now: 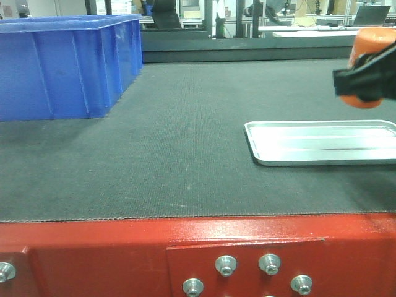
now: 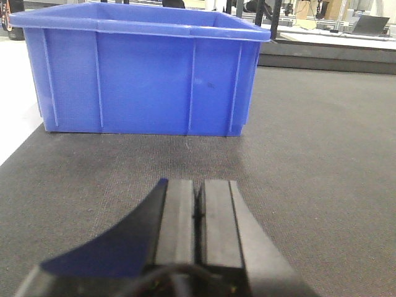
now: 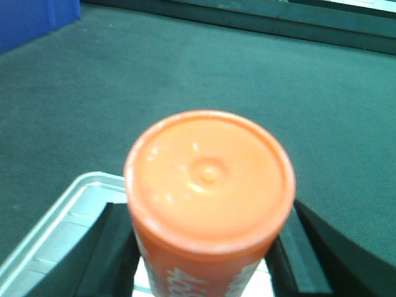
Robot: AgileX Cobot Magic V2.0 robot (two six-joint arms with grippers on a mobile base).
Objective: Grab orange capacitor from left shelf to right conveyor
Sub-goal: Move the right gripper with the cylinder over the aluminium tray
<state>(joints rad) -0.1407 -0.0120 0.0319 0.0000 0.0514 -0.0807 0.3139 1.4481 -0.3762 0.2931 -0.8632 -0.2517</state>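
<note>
Blue bin (image 1: pixel 62 68), orange capacitor (image 3: pixel 210 179)

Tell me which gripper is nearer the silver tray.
Right. The right gripper holds the orange capacitor just above the tray; the left gripper sits shut over the belt, facing the blue bin.

Our left claw (image 2: pixel 198 189) is shiny grey. It has two flat, square-tipped finger slabs, and the smooth curved flank on its left side picks up a blue sheen. Something dark and rounded, perhaps a cable, shows blurred at its base. Our right claw (image 1: pixel 365 83) is black and blocky in outline, with broad, flat, plain-faced fingers (image 3: pixel 115 250).
</note>
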